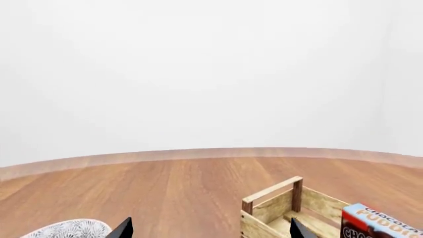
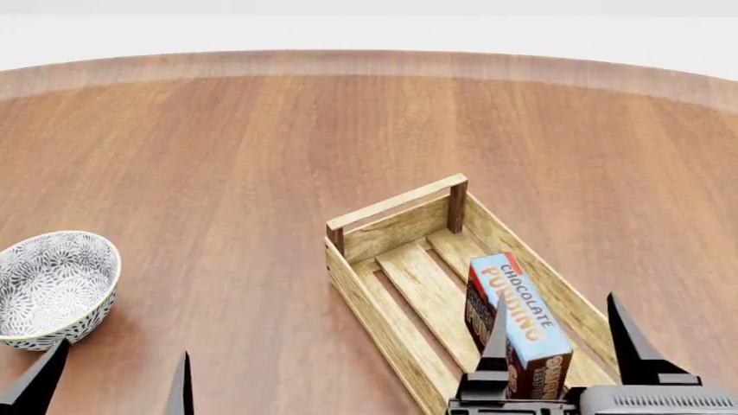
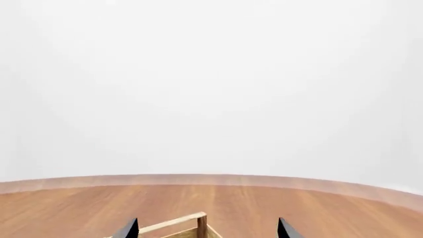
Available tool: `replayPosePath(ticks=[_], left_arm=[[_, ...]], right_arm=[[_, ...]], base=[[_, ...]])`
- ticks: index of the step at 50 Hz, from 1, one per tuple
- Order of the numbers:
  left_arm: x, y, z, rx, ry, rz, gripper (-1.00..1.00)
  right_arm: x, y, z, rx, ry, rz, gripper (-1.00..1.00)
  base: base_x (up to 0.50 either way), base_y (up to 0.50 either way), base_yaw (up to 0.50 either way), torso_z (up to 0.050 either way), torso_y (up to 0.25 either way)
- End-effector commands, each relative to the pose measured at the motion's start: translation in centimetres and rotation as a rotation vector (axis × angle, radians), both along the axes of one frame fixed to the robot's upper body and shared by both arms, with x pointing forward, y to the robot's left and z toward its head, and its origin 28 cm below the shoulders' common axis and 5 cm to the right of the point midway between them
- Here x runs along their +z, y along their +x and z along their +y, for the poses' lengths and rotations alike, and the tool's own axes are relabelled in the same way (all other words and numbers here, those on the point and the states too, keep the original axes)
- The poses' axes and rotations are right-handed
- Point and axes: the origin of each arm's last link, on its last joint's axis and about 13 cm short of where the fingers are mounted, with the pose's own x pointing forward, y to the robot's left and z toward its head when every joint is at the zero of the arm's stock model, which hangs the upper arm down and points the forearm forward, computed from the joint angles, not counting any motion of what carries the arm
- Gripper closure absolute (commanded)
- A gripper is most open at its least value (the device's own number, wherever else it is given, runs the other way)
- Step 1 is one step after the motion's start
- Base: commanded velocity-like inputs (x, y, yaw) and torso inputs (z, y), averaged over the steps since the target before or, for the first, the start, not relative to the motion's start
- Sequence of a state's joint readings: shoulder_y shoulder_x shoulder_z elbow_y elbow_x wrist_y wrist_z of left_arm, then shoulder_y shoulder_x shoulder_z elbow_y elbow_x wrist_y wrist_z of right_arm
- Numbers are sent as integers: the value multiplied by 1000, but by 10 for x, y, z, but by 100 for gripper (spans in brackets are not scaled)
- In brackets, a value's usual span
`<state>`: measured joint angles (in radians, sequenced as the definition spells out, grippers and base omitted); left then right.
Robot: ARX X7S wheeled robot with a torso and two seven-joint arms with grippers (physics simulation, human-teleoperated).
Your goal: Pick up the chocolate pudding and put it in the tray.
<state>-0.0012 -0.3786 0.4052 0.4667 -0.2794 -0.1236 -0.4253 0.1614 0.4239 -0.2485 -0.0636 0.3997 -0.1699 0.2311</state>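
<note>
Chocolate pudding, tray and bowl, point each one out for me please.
chocolate pudding (image 2: 519, 322), head view, on its light blue lettered panel.
tray (image 2: 398, 206), head view, on the far end rail.
bowl (image 2: 60, 285), head view, on the patterned inner wall.

Illumination is bright, even and diffuse in all three views; no single source direction can be told. Shadows are faint, soft patches inside the tray (image 2: 398, 229). No glare or motion blur. The bench (image 2: 231, 147) edge curves, indicating wide-angle distortion. Backgrounds are featureless white.
</note>
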Motion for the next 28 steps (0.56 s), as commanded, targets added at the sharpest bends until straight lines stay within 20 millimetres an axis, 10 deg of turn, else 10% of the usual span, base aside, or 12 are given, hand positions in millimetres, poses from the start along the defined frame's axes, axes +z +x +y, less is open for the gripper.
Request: replayPosePath(ticks=[1,28], left_arm=[[13,-7,1,-3,-14,-36,-100],[20,-14,0,-14,-18,-62,-100]], right_arm=[[18,-18,6,28,10,-73,-100],[14,-32,3,19,6,-90,-100]], base=[[0,0,0,0,0],[0,0,0,0,0]])
